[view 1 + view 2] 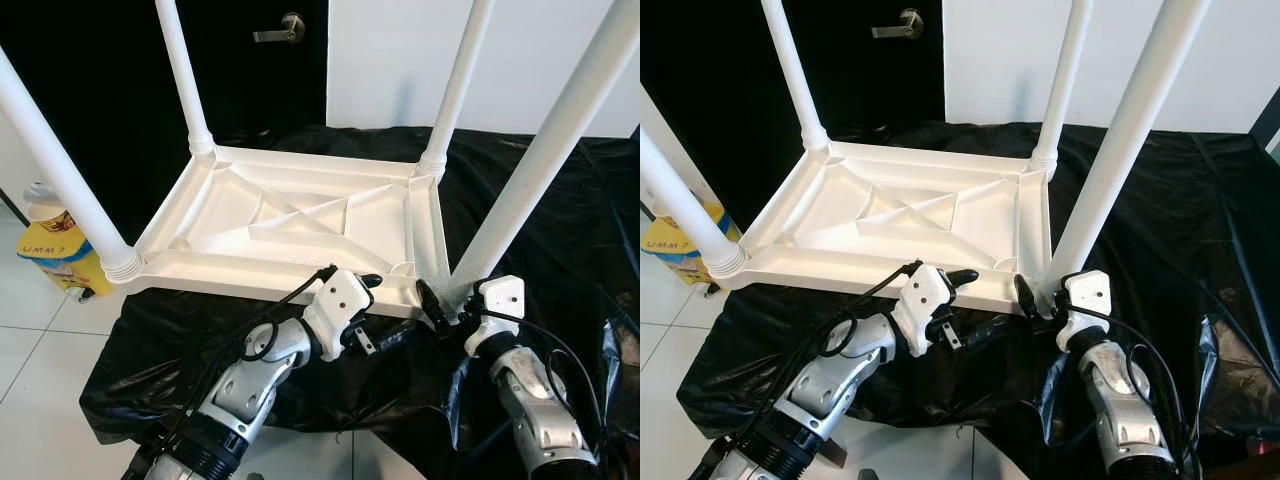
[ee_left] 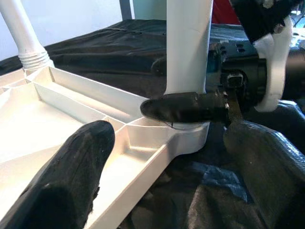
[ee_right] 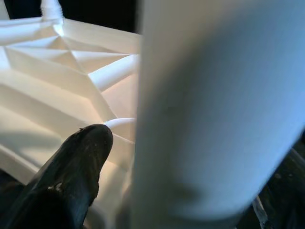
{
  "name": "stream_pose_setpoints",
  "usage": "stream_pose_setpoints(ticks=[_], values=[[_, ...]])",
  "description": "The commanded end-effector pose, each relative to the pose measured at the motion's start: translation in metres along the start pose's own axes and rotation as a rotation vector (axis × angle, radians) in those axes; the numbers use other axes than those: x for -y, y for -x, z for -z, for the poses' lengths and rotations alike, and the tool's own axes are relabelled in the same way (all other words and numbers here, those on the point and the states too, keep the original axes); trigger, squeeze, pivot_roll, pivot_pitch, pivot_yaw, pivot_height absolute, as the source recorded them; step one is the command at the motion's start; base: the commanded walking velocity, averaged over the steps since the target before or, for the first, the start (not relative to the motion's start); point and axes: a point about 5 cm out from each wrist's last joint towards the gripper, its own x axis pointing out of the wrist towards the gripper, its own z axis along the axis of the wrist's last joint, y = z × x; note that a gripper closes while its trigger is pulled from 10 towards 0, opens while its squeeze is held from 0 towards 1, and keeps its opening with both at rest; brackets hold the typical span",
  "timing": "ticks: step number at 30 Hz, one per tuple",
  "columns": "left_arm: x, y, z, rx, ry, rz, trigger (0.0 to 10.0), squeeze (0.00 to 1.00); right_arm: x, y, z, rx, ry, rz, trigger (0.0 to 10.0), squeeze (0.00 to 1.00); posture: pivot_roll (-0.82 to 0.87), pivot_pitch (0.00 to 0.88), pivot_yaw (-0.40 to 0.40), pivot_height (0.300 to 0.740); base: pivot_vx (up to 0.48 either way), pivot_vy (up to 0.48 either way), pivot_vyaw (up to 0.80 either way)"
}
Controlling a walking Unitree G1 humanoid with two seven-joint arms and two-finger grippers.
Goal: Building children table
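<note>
A white plastic children's table [image 1: 290,215] lies upside down on a black sheet, with its legs pointing up. My right gripper [image 1: 446,302] is at the base of the near right leg [image 1: 540,165]. One of its fingers [image 2: 183,106] lies pressed across that leg just above the socket, and the leg [image 3: 214,105] sits between its fingers. My left gripper [image 1: 380,308] stands open at the table's near rim, close to that corner. One finger [image 2: 71,176] is over the ribbed underside and the other [image 2: 267,167] is outside the rim.
The black sheet [image 1: 560,330] covers the raised surface under and around the table. A yellow box with a cup on it [image 1: 55,255] stands on the white tiles at the left. Behind is a dark door with a lever handle [image 1: 285,28].
</note>
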Motion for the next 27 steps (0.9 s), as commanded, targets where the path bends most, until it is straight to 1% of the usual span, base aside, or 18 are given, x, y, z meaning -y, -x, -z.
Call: stream_pose_setpoints(ticks=[1,3,4,6,7,9,10,16,20,22,23,25,26,27], values=[[0.004,0.0,0.001,-0.011,-0.001,0.058,10.0,0.0,0.005,-0.003,0.0,-0.004,0.004,-0.032,10.0,0.0,-0.06,0.0,-0.013,0.74,0.0,0.0,0.0],[0.004,0.001,0.001,-0.013,0.0,0.057,10.0,0.0,0.008,-0.006,-0.001,-0.004,0.008,-0.053,10.0,0.0,-0.06,0.0,-0.013,0.74,0.0,0.0,0.0],[0.004,0.002,0.002,-0.015,0.001,0.054,10.0,0.0,0.009,-0.008,-0.001,-0.008,0.018,-0.078,9.4,0.0,-0.06,0.0,-0.015,0.74,0.0,0.0,0.0],[0.004,0.003,0.002,-0.017,0.002,0.053,10.0,0.0,0.01,-0.01,-0.001,-0.011,0.026,-0.093,9.4,0.0,-0.06,0.0,-0.015,0.74,0.0,0.0,0.0],[0.004,0.003,0.002,-0.017,0.002,0.052,10.0,0.0,0.011,-0.011,-0.001,-0.012,0.027,-0.103,4.7,0.0,-0.06,0.0,-0.019,0.74,0.0,0.0,0.0],[0.004,0.003,0.001,-0.017,0.002,0.051,10.0,0.0,0.012,-0.012,-0.001,-0.013,0.026,-0.112,4.7,0.0,-0.06,0.0,-0.02,0.74,0.0,0.0,0.0],[0.003,0.003,0.002,-0.024,0.008,0.05,10.0,0.0,0.012,-0.013,-0.001,-0.013,0.024,-0.119,0.0,0.0,-0.05,0.0,-0.025,0.74,0.0,0.0,0.0],[0.002,0.006,0.005,-0.039,0.009,0.046,10.0,0.0,0.011,-0.014,0.003,-0.015,0.016,-0.135,0.0,0.0,-0.04,0.0,-0.03,0.74,0.0,0.0,0.0],[-0.002,0.01,0.01,-0.057,0.009,0.023,10.0,0.0,0.005,-0.012,0.013,-0.038,-0.024,-0.099,0.0,0.0,-0.04,0.0,-0.035,0.74,0.0,0.0,0.0],[-0.003,0.011,0.01,-0.059,0.01,0.021,10.0,0.0,0.004,-0.012,0.014,-0.041,-0.031,-0.093,0.0,0.0,-0.04,0.0,-0.035,0.74,0.0,0.0,0.0],[-0.004,0.011,0.011,-0.061,0.011,0.014,10.0,0.0,0.003,-0.011,0.017,-0.052,-0.047,-0.069,5.6,0.0,-0.04,0.0,-0.034,0.74,0.0,0.0,0.0],[-0.005,0.012,0.012,-0.062,0.011,0.009,10.0,0.0,0.002,-0.01,0.019,-0.06,-0.056,-0.053,5.6,0.0,-0.04,0.0,-0.035,0.74,0.0,0.0,0.0],[-0.006,0.012,0.012,-0.062,0.015,0.003,10.0,0.0,0.001,-0.01,0.021,-0.067,-0.063,-0.032,10.0,0.0,-0.04,0.0,-0.036,0.74,0.0,0.0,0.0],[-0.008,0.013,0.013,-0.064,0.017,-0.003,10.0,0.0,-0.001,-0.009,0.023,-0.071,-0.075,-0.01,10.0,0.0,-0.05,0.0,-0.034,0.74,0.0,0.0,0.0]])
